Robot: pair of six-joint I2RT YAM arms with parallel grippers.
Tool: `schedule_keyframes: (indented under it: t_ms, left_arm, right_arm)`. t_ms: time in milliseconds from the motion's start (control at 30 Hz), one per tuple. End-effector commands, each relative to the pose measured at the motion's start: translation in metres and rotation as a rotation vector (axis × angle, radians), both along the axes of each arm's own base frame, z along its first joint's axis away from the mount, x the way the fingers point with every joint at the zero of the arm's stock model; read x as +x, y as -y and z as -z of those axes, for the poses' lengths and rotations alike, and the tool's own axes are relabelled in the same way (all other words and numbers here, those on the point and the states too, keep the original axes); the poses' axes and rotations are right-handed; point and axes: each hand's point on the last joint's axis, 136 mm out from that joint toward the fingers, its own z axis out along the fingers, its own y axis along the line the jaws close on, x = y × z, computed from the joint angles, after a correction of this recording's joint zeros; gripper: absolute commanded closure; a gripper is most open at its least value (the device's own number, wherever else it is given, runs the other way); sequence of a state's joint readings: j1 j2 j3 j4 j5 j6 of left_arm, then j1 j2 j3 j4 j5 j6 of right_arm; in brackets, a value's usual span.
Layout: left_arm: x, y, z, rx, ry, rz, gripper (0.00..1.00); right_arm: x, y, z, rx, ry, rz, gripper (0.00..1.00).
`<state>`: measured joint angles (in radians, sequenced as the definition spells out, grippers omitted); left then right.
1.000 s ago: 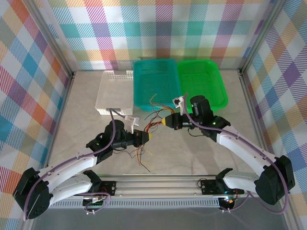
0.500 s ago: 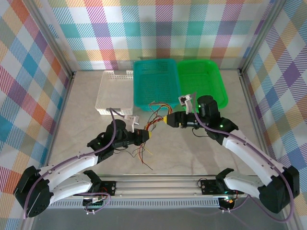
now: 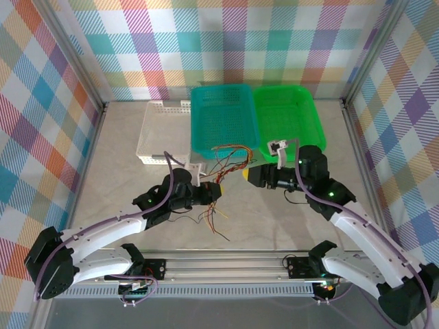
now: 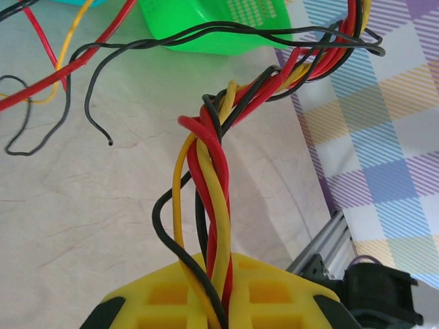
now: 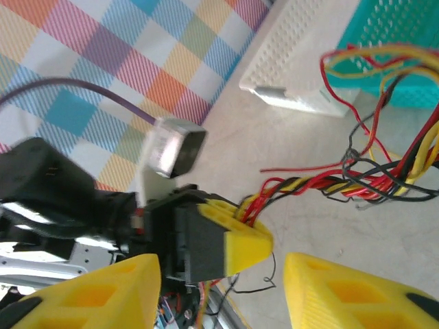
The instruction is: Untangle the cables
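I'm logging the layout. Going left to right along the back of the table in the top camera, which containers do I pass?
White basket → teal basket → green basket.

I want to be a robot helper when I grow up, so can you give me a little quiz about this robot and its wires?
1. True or false: the left hand is shut on the cables.
2. Pick one. Which colours are the cables twisted together just above the left hand? A: blue and green. B: red, yellow and black. C: pink and white.
3. Fill the gap: the right hand has its two fingers ___, with no cable between them.

Key: 1 true. 2 B. 3 open.
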<state>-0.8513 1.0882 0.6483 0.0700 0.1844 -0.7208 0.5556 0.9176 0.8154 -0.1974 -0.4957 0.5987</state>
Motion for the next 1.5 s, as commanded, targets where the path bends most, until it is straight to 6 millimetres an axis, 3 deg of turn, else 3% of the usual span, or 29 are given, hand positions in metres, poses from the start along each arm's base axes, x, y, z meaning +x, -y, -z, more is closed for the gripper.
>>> schedule_keyframes:
  t_ms: [0,500,767,1000,1300,1467]
  left_arm:
    - [-0.004,0.013,-0.018,0.006,0.052,0.021,1.00]
    - [-0.022,0.034,-0.019,-0.018,0.080,0.093,1.00]
    - [-0.016,0.015,-0.026,-0.006,0.124,0.007,1.00]
    - [-0.017,0.016,-0.027,-0.019,0.133,0.013,1.00]
    - [-0.021,0.019,-0.017,-0.004,0.110,0.031,1.00]
    - [-0.024,0.024,-0.020,-0.037,0.105,0.046,1.00]
  right_arm:
    - [0.003,-0.012,0.018,0.035,-0.096,-0.032,0.55]
    - [0.019,-0.030,0.050,0.009,-0.146,-0.005,0.66]
    - [0.022,-0.016,0.074,-0.112,-0.178,0.085,0.60]
    - [0.028,-0.019,0.077,-0.125,-0.198,0.113,0.61]
    - [0.024,-0.044,0.051,0.006,-0.102,0.029,0.60]
    - [0.029,-0.046,0.066,-0.003,-0.127,0.044,0.62]
